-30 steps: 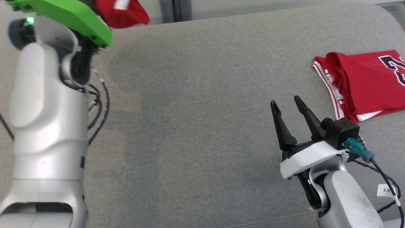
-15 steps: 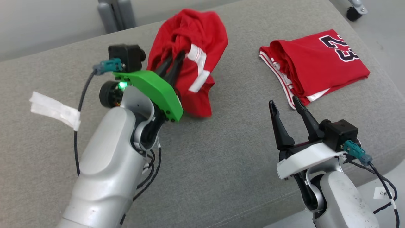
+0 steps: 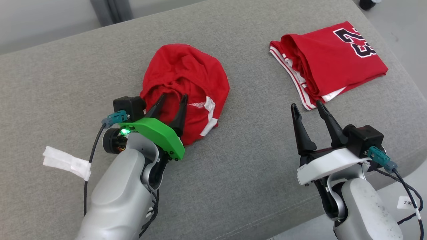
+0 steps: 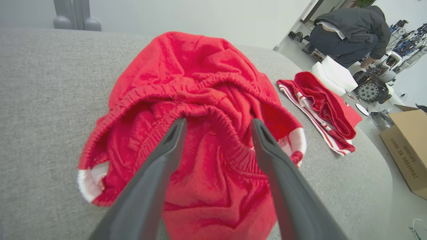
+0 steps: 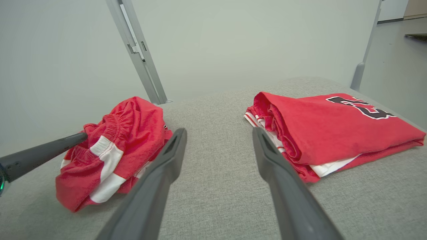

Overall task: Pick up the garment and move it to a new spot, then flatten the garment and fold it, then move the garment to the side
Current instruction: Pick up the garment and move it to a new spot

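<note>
The crumpled red garment (image 3: 185,78) is found on the grey cushion (image 3: 66,83), left of a folded jersey (image 3: 333,56). Jaws of the left gripper (image 3: 174,96) are released over it; those of the right gripper (image 3: 306,104) are spread, empty.

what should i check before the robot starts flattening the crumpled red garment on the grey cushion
1. The crumpled red garment rests on the grey fabric cushion: ok
2. The left gripper is open, fingers apart, pinching nothing: ok
3. The right gripper is open, empty and apart from both garments: ok
4. Garment lies flat: not ok, it is bunched with the waistband turned up
5. Gap to the folded red jersey: ok, bare cushion lies between them
6. The person is bent over in the background, away from the cushion: ok
</note>
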